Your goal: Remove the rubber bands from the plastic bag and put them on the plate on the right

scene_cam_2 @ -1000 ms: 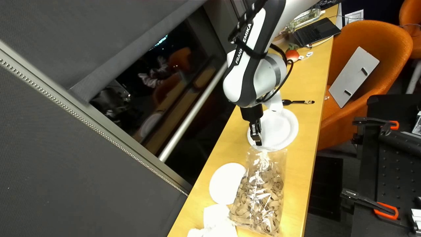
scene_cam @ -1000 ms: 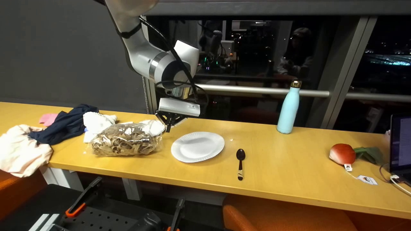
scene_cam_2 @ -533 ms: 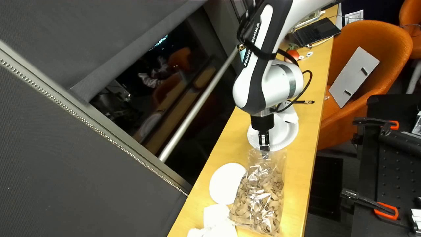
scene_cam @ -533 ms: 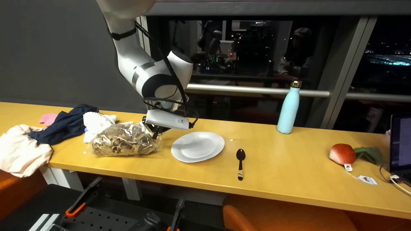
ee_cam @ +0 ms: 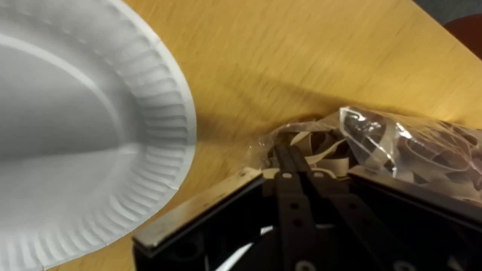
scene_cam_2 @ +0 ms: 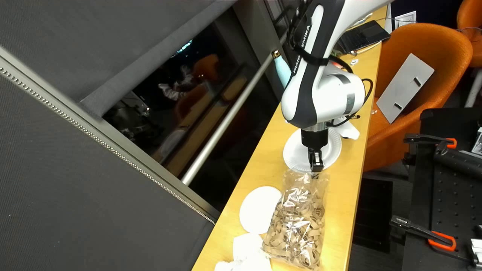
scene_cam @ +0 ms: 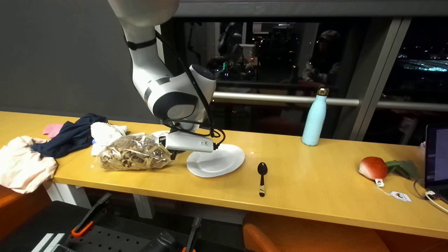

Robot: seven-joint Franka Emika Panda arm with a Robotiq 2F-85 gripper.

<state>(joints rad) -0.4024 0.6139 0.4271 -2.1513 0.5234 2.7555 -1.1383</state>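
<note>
Now my tool [ee_cam: 292, 152] is clenched, with its two thin fingers [ee_cam: 285, 160] side by side. Their tips are at the mouth of the plastic bag [scene_cam_2: 297, 218], close to the rubber bands [scene_cam_2: 295, 237]. I cannot tell if a band is pinched between them. All the bands I see are in the bag, which lies on the desk [scene_cam: 315, 182], nearer the long edge by the orange chair [scene_cam_2: 448, 60]. The big white plate [scene_cam: 218, 162] is near the bag's mouth, between the two long edges, partly under my arm [scene_cam_2: 339, 94]. A small white dish [scene_cam_2: 258, 210] is just beside the bag, toward the window edge. The spoon [scene_cam: 262, 178] points its handle at the chair edge. The light blue bottle [scene_cam: 315, 120] stands up near the window edge. One pale pink cloth [scene_cam: 24, 164] hangs over the chair edge.
</note>
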